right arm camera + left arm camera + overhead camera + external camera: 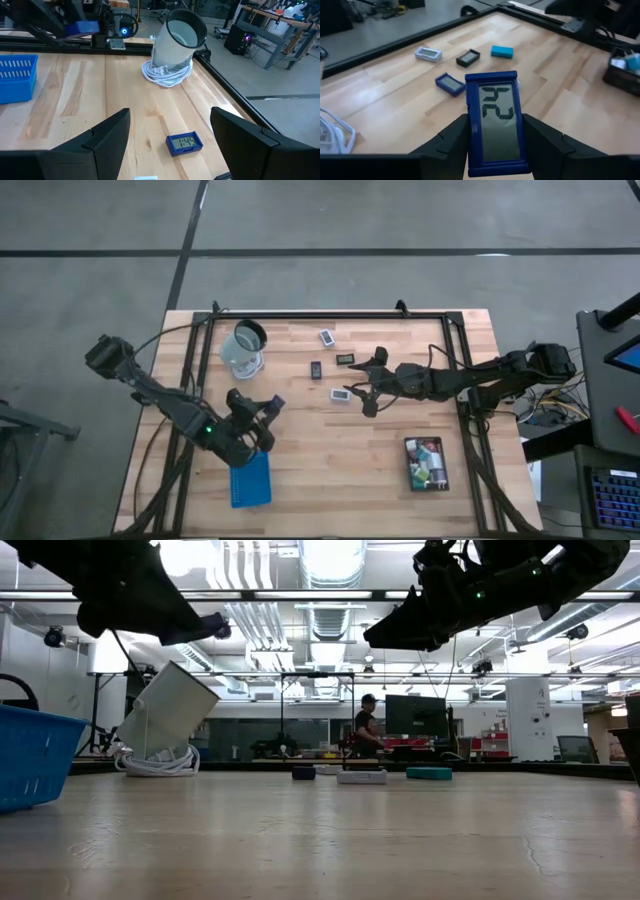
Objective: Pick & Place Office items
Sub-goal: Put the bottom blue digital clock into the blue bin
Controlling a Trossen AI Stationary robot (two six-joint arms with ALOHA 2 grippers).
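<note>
Left gripper (495,145) clamped on blue LCD clock (496,122) — blue tray (250,480) just near-side below it; right gripper (170,135) spread wide over small clock (184,143).

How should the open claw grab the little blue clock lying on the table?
The right claw should probably come from straight above and pinch the blue clock across its long edges: it lies flat, face up, offering only thin sides.

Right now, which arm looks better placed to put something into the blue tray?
The left. Its pincer is shut on a blue display piece and hangs just beyond the blue tray. The right pincer is open and empty, over the table's middle, by a small white display.
</note>
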